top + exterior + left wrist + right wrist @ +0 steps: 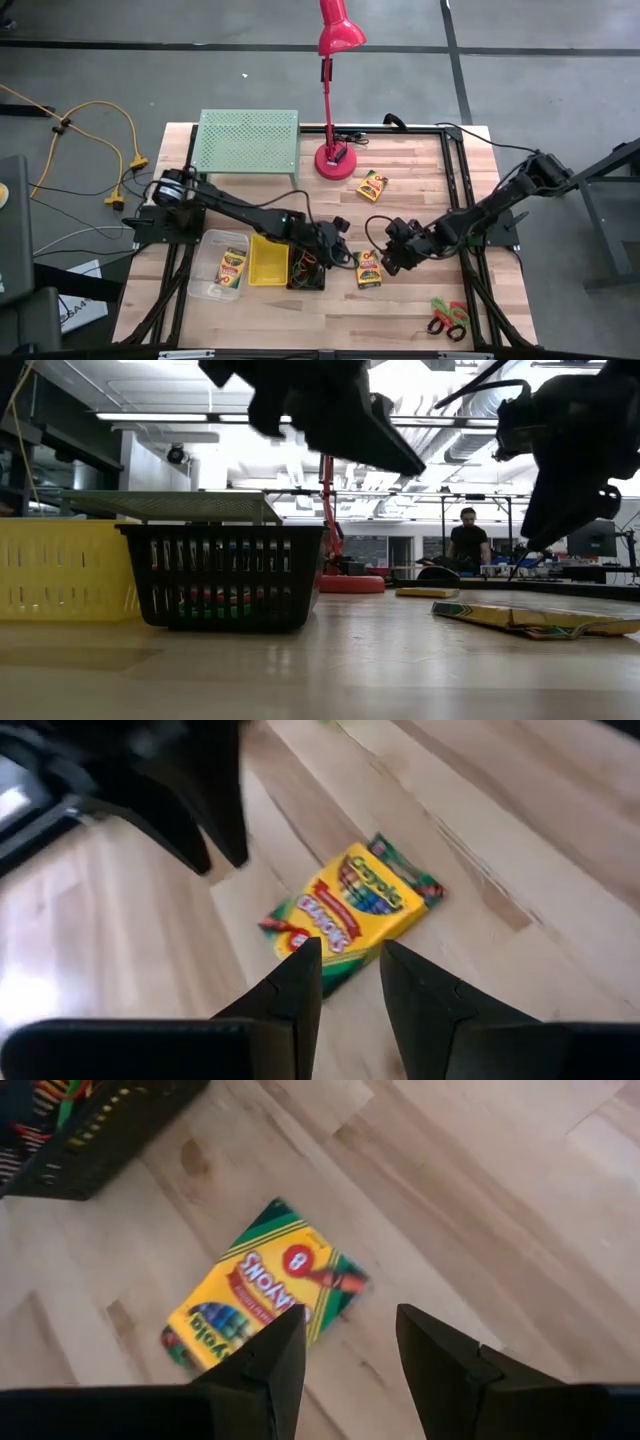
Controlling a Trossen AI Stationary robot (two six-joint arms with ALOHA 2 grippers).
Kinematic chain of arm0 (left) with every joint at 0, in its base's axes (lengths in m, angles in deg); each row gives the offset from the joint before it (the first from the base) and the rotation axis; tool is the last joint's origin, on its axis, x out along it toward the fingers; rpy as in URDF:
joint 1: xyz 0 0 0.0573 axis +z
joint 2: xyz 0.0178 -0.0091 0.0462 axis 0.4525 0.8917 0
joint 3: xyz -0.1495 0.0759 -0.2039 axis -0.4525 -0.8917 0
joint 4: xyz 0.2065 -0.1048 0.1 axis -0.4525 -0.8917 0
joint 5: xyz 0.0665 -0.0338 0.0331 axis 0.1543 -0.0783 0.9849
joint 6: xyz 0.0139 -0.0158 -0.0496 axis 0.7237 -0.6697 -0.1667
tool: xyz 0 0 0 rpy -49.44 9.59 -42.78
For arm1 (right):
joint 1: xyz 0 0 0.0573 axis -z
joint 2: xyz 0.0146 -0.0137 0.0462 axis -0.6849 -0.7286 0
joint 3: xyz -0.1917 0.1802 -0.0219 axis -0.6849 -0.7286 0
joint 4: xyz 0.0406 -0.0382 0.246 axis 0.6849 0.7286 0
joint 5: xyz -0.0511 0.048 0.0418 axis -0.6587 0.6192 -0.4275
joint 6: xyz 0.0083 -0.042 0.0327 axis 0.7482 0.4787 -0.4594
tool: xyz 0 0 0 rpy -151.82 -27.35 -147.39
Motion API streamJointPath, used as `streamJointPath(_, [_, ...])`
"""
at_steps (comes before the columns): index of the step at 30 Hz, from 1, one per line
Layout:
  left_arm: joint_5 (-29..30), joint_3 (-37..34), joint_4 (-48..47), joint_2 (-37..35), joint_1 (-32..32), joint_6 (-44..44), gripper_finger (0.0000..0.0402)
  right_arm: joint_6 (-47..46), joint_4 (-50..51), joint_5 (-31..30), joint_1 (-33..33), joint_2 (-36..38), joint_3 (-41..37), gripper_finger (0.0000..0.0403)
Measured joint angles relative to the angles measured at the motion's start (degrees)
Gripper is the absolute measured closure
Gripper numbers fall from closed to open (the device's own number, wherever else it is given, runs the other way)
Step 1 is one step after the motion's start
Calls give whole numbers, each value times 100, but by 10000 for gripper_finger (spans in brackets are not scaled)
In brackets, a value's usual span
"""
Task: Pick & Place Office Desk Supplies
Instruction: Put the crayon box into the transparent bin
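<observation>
A yellow crayon box lies flat on the wooden table between my two grippers. My left gripper hovers open just to its left, above the black mesh bin; its own view shows the box beyond the open fingers. My right gripper hangs open just to the box's right, over the box in its own view. A second crayon box lies near the lamp's foot. A third rests in the clear bin. The scissors lie at the near right.
A yellow bin stands between the clear bin and the mesh bin. The green perforated rack and the red lamp stand at the far edge. A person stands in the room beyond the table.
</observation>
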Motion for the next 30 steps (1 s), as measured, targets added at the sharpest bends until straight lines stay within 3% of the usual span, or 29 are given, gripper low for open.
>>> streamJointPath(8, [-33,507,-410,412,-9,-125,303,-285,-186,-211,-271,0,0,257])
streamJointPath(18, [321,1520,-1689,595,-19,-2390,303,-373,-238,-193,-266,0,0,257])
streamJointPath(30, [507,1544,-1489,982,-50,-3456,303,-391,55,-176,-383,0,0,257])
